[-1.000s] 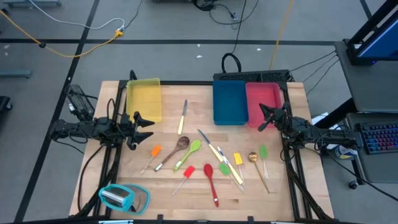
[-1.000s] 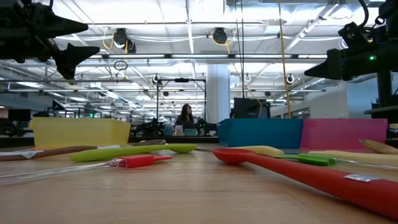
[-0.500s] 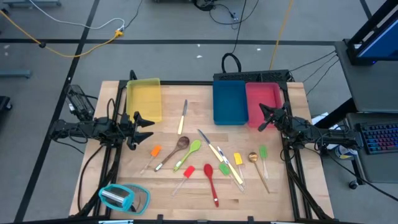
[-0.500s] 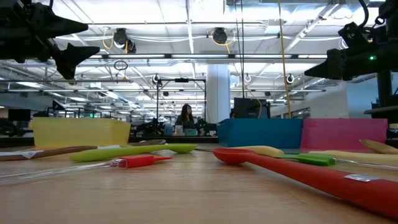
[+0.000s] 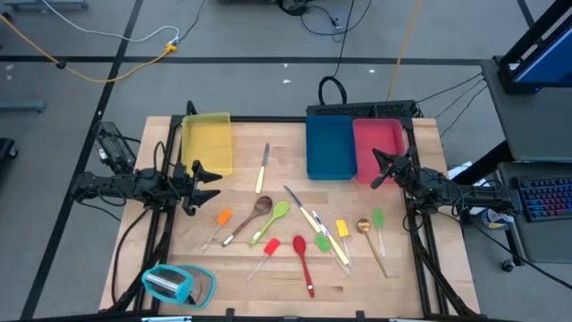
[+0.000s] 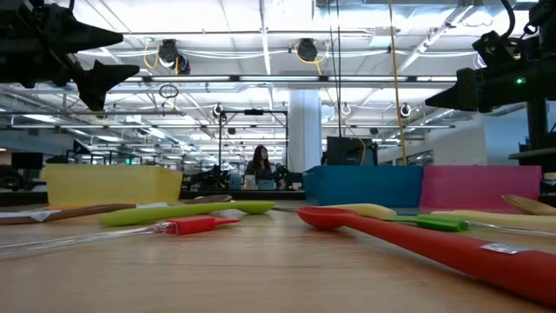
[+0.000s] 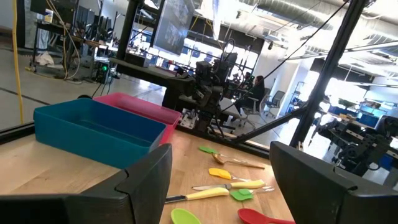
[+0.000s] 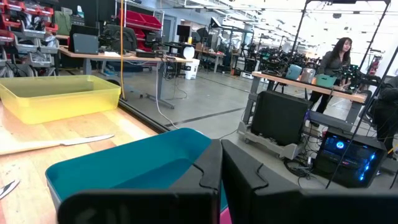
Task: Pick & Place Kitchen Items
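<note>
The kitchen items lie flat and scattered on the wooden table's middle: a cream-handled knife (image 5: 263,168), a brown wooden spoon (image 5: 250,217), a green spoon (image 5: 273,221), an orange spatula (image 5: 219,224), a red spoon (image 5: 304,262), a gold spoon (image 5: 368,234) and several more. My left gripper (image 5: 210,174) hovers open at the table's left edge, pointing level toward the items, with nothing between its fingers (image 7: 221,155). My right gripper (image 5: 380,170) hovers shut at the right edge, beside the pink tray, holding nothing (image 8: 221,155).
A yellow tray (image 5: 206,141) stands at the far left; a blue tray (image 5: 329,148) and a pink tray (image 5: 379,143) stand side by side at the far right. A teal-and-clear rounded object (image 5: 179,284) sits at the near left corner. A person sits far off in the room.
</note>
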Motion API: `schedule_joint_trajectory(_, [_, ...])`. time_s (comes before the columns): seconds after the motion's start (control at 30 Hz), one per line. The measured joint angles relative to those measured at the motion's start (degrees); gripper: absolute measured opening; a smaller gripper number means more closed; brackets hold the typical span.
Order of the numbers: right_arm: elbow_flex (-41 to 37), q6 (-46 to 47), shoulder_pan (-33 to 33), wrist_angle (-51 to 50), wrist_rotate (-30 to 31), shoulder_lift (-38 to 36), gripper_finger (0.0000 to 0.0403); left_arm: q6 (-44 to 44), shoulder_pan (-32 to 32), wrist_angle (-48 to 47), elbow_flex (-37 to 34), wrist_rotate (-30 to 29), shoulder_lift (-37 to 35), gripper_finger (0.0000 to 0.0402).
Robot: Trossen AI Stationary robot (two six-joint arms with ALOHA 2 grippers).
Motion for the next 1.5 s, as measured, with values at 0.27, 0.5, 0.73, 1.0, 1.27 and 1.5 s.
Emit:
schedule_joint_trajectory(0.27, [0.0, 0.0, 0.0, 0.0, 0.0, 0.0, 0.0000, 0.0, 0.0, 0.0, 0.0, 0.0, 0.0, 0.0274])
schedule_joint_trajectory(0.5, [0.0, 0.0, 0.0, 0.0, 0.0, 0.0, 0.0000, 0.0, 0.0, 0.0, 0.0, 0.0, 0.0, 0.0274])
schedule_joint_trajectory(0.73, [0.0, 0.0, 0.0, 0.0, 0.0, 0.0, 0.0000, 0.0, 0.0, 0.0, 0.0, 0.0, 0.0, 0.0274])
schedule_joint_trajectory(1.0, [0.0, 0.0, 0.0, 0.0, 0.0, 0.0, 0.0000, 0.0, 0.0, 0.0, 0.0, 0.0, 0.0, 0.0274])
schedule_joint_trajectory(1.27, [0.0, 0.0, 0.0, 0.0, 0.0, 0.0, 0.0000, 0.1, 0.0, 0.1, 0.0, 0.0, 0.0, 0.0274])
schedule_joint_trajectory(1.5, [0.0, -1.1, 0.0, 0.6, 0.0, 0.0, 0.0000, 12.4, 0.0, 1.6, 0.0, -2.3, 0.0, 0.0274])
